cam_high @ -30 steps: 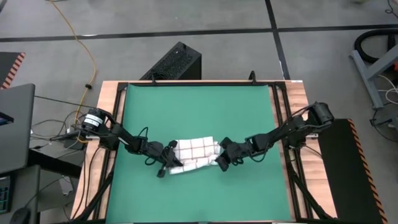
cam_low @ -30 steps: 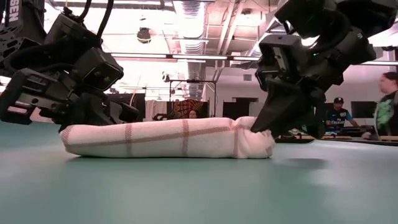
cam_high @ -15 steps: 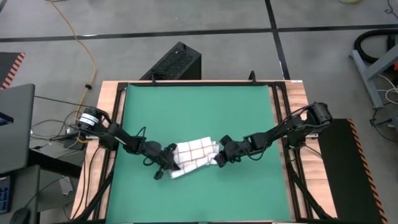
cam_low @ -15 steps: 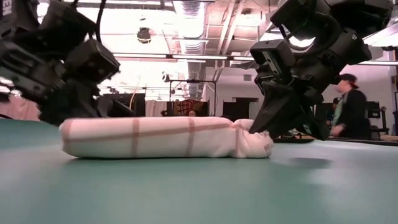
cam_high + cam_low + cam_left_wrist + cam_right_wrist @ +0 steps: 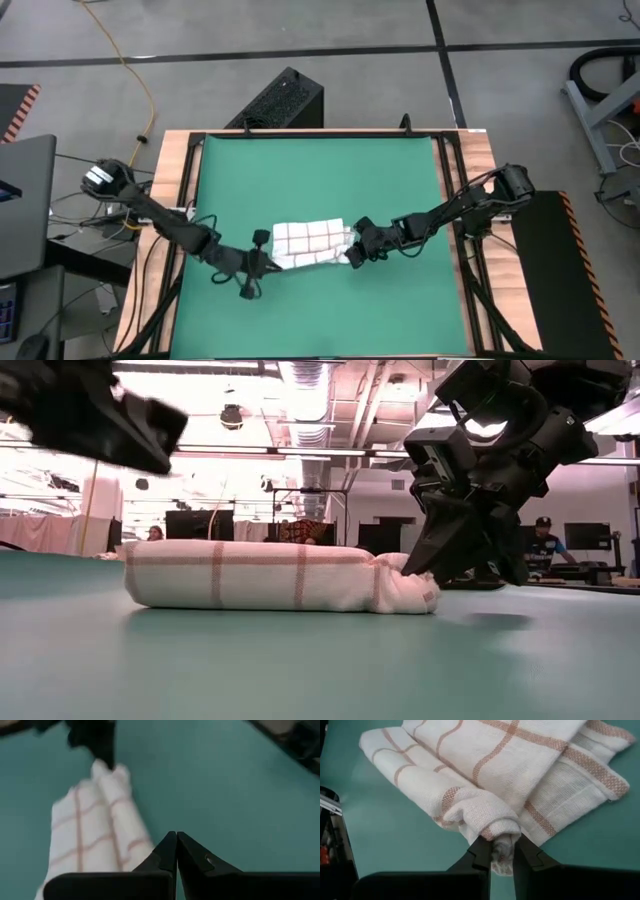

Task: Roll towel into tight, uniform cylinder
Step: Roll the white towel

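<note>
The towel lies partly rolled on the green mat that covers the tabletop, between the arms' bases and roughly midway between the mat's two side edges. Seen from table height, the towel forms a low, thick roll lying flat on the mat, its red-brown check lines running around and along it, with one end bunched into a knot-like lump.

The right tool is at that bunched end of the towel. In the right wrist view its two dark fingers are clenched on a small twisted tuft of cloth at the corner of the roll, with looser flat layers of the towel spreading out beyond the pinch. From table height the right tool comes down steeply onto the lumped end.

The left tool hangs near the towel's opposite end. Its fingers are pressed together with nothing between them, their tips raised clear of the towel, well above the mat.

A person stands in the room beyond the towel.
</note>
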Action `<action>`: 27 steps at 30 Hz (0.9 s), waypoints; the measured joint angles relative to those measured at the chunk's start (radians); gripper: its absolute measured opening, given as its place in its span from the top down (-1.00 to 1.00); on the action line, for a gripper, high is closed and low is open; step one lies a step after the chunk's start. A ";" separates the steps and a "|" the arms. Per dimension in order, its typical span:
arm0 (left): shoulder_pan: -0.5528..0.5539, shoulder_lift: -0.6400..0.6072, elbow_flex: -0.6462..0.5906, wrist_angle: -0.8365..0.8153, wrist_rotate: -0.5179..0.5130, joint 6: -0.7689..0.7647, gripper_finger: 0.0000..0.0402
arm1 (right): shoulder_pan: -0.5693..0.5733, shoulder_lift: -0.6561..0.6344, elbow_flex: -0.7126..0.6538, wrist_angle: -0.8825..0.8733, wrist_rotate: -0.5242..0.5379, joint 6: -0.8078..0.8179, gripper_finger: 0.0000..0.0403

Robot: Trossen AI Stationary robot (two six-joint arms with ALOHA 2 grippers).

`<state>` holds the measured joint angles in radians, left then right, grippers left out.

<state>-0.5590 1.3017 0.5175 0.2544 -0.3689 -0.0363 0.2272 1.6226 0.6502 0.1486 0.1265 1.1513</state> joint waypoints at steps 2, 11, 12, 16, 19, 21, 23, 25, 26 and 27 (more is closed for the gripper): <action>-0.036 0.038 0.055 -0.017 -0.012 0.048 1.00 | 0.000 0.000 0.000 0.000 0.000 -0.008 0.74; -0.089 0.350 0.263 -0.309 -0.183 0.156 1.00 | 0.000 0.001 0.000 0.003 0.001 -0.041 0.74; -0.089 0.370 0.273 -0.325 -0.215 0.154 1.00 | 0.001 0.001 0.000 0.003 0.001 -0.046 0.74; -0.088 0.392 0.283 -0.329 -0.286 0.126 1.00 | 0.002 0.001 0.000 0.005 0.002 -0.055 0.74; -0.087 0.382 0.283 -0.349 -0.335 0.124 1.00 | 0.002 0.001 0.000 0.007 0.001 -0.061 0.74; -0.085 0.370 0.283 -0.356 -0.345 0.121 1.00 | 0.002 0.001 0.000 0.007 0.000 -0.064 0.74; -0.078 0.367 0.284 -0.377 -0.354 0.120 1.00 | 0.002 0.001 0.000 0.010 -0.001 -0.073 0.74; -0.067 0.367 0.279 -0.386 -0.352 0.116 1.00 | 0.002 0.001 0.000 0.010 -0.002 -0.078 0.74; -0.061 0.367 0.277 -0.386 -0.352 0.109 1.00 | 0.002 0.001 0.000 0.010 -0.002 -0.079 0.74; -0.055 0.367 0.273 -0.385 -0.353 0.106 1.00 | 0.002 0.001 0.000 0.010 -0.002 -0.079 0.74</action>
<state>-0.6138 1.6691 0.7905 -0.1302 -0.7220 0.0696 0.2291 1.6234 0.6498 0.1581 0.1244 1.0722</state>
